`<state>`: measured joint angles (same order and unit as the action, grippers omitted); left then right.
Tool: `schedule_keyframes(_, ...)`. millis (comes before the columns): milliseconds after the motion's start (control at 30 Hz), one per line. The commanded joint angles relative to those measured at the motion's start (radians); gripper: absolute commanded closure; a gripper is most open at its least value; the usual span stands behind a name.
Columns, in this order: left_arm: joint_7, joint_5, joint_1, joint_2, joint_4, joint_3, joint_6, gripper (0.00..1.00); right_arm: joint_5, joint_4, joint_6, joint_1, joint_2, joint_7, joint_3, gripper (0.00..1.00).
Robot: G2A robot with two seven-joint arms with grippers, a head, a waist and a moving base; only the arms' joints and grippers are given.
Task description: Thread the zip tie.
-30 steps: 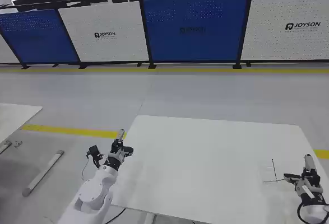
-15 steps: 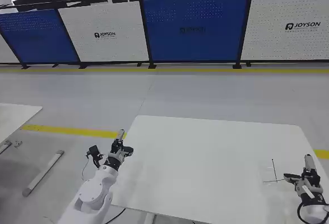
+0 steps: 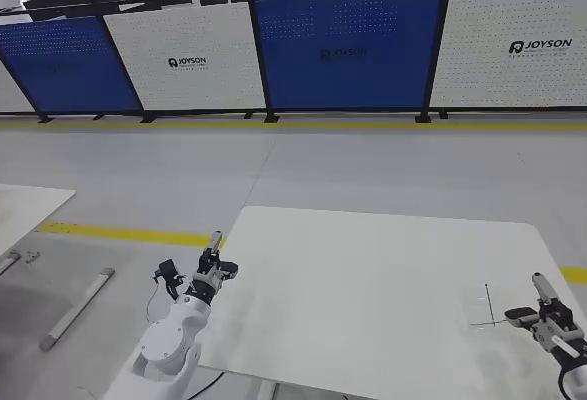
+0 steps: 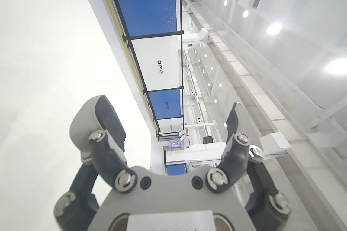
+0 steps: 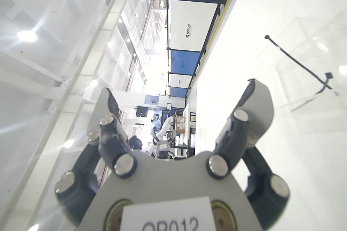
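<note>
the zip tie [image 3: 487, 303] lies at the right near part of the table [image 3: 373, 290]. it is thin and black and runs from near to far, with a small knob at its far end. at its near end a second black strip crosses it – whether that is another tie i cannot tell. in the right wrist view the zip tie [image 5: 298, 61] shows as a long dark line with a small square block by one end. a faint clear box [image 5: 283, 85] stands about it; i cannot tell whether the tie lies in it or on it.

the right claw [image 3: 529, 298] sits at the table's right near corner, just right of the zip tie and apart from it. its own view shows the right claw [image 5: 181, 92] spread wide, with nothing between the pads.

the left claw [image 3: 219, 252] is at the table's left edge, well apart from the zip tie – most of the tabletop lies between them. in the left wrist view the left claw [image 4: 170, 118] also gapes wide and holds nothing.

far behind the table stand blue and white panels [image 3: 348, 55].
</note>
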<state>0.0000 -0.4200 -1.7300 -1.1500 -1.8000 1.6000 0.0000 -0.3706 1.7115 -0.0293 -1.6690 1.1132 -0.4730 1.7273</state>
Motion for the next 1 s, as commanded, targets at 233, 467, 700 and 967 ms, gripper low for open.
schedule_keyframes(233, 0.0, 0.0, 0.0, 0.0, 0.0, 0.0, 0.0, 0.0, 0.0, 0.0, 0.0, 0.0, 0.0, 0.0, 0.0, 0.0)
schedule_keyframes(467, 0.0, 0.0, 0.0, 0.0, 0.0, 0.0, 0.0, 0.0, 0.0, 0.0, 0.0, 0.0, 0.0, 0.0, 0.0, 0.0)
schedule_keyframes(700, 0.0, 0.0, 0.0, 0.0, 0.0, 0.0, 0.0, 0.0, 0.016, 0.009, -0.004, 0.035, -0.022, -0.226, 0.073, 0.0)
schedule_keyframes(967, 0.0, 0.0, 0.0, 0.0, 0.0, 0.0, 0.0, 0.0, 0.091, -0.114, -0.047, 0.177, -0.058, -0.572, 0.076, 0.0)
